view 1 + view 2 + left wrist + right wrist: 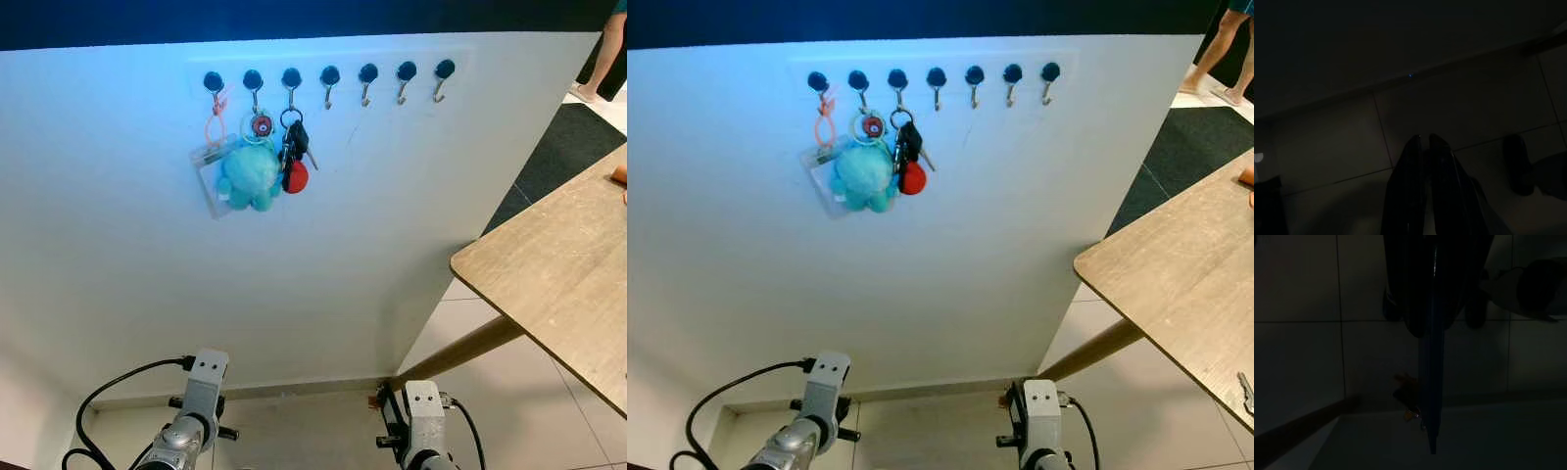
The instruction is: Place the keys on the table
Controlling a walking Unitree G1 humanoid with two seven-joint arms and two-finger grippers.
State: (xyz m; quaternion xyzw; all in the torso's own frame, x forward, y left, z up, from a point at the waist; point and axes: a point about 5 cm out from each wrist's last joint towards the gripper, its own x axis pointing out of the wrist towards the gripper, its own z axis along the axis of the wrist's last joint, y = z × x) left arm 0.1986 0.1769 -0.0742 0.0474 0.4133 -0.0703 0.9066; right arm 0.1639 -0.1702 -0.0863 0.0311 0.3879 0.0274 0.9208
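Observation:
The keys (294, 157), a black bunch with a round red tag, hang from the third hook of a row of black hooks (367, 74) on the white wall. The light wooden table (558, 264) juts in from the right. Both arms hang low near the floor, far below the keys: the left arm (201, 392) and the right arm (423, 406). In the dark left wrist view my left gripper (1425, 139) points at floor tiles with its fingers together. My right gripper (1432, 333) is also shut over the tiles, holding a long, flat dark-blue object.
A teal plush keychain (250, 174) and a clear badge holder on an orange loop (211, 162) hang beside the keys. A small metal key (1246, 392) lies on the table. A person's leg (607, 49) and a dark mat (573, 137) are at the far right. A small brown object (1408, 401) hangs from what my right gripper holds.

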